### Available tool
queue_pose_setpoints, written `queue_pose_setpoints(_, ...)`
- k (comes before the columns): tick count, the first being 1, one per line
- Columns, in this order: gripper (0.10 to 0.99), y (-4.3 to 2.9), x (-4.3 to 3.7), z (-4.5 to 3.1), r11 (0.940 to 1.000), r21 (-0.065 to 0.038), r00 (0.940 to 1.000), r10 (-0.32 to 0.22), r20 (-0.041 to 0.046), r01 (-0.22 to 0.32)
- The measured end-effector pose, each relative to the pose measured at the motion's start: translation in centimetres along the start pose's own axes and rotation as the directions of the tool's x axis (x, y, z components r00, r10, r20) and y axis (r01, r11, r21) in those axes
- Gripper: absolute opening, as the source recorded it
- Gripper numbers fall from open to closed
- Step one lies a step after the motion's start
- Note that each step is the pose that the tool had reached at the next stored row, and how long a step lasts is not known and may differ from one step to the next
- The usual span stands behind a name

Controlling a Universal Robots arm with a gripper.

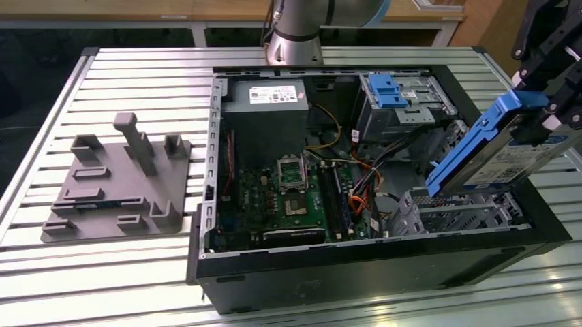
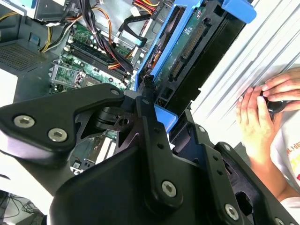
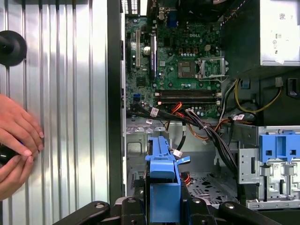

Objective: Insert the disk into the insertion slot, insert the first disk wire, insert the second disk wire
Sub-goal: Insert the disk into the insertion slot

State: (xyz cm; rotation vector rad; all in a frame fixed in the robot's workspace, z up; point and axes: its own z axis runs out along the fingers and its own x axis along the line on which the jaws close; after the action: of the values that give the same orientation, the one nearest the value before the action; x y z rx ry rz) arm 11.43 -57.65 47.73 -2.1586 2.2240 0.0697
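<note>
The disk (image 1: 498, 158) hangs tilted over the insertion slot (image 1: 457, 212), its blue carrier clamped between the fingers (image 2: 151, 122). You should level it, square it to the bay, and avoid the cables (image 3: 211, 133).

Ext. view: I've got the case (image 1: 364, 266) centre-right on the table (image 1: 118, 82), fixture plate (image 1: 109, 184) mid-left. Inside: PSU (image 1: 272, 95) upper centre, mobo (image 1: 291, 197) below it, taller cage (image 1: 400, 102) upper right. The disk (image 1: 495, 153) is tilted at right edge, above the insertion slot (image 1: 454, 211) lower right.
</note>
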Motion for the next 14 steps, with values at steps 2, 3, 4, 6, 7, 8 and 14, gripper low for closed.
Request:
queue_pose_setpoints(2, 0.365, 0.0, 0.0, 0.08, 1.0, 0.0, 1.0, 0.001, 0.0, -0.001)
queue_pose_setpoints(3, 0.365, 0.0, 0.01, 0.12, 1.0, 0.0, 1.0, 0.001, 0.0, -0.001)
queue_pose_setpoints(4, 0.365, 0.0, 0.01, 0.16, 1.0, 0.0, 1.0, 0.001, 0.0, -0.001)
queue_pose_setpoints(6, 0.365, 0.0, 0.01, 0.24, 1.0, 0.0, 1.0, 0.001, 0.0, -0.001)
queue_pose_setpoints(7, 0.365, -0.01, 0.02, 0.28, 1.0, 0.0, 1.0, 0.001, -0.0001, -0.001)
queue_pose_setpoints(8, 0.365, -0.01, 0.02, 0.33, 1.0, 0.0, 1.0, 0.002, 0.0, -0.002)
queue_pose_setpoints(14, 0.365, -0.02, 0.03, 0.59, 1.0, 0.0, 1.0, 0.002, -0.0001, -0.002)
